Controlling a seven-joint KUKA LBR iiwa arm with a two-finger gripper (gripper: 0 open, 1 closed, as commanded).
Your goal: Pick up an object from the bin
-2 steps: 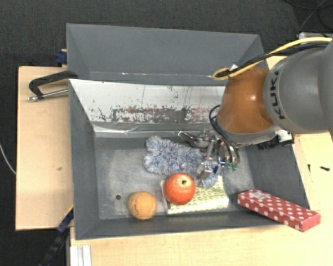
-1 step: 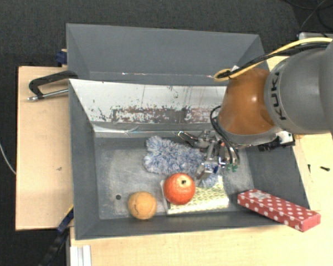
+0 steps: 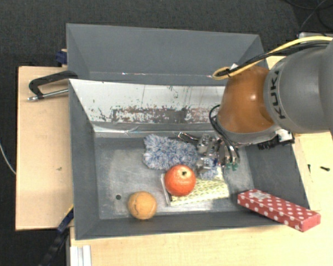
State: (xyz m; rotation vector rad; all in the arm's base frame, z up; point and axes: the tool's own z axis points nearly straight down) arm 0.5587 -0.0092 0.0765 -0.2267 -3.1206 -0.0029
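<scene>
Gripper (image 3: 215, 151) is hovering just right of frame centre, over the right end of a blue-grey fluffy cloth (image 3: 162, 151); whether it is spread or closed cannot be told. The cloth is lying bunched on the floor of the grey metal bin (image 3: 100, 170), near the back wall. Just below it, 1 round red apple (image 3: 180, 180) is sitting on a pale yellow-green flat packet (image 3: 206, 192). 1 round tan fruit (image 3: 142, 205) is lying apart at lower left. 1 long red box with white dots (image 3: 278, 209) is resting against the lower right rim.
</scene>
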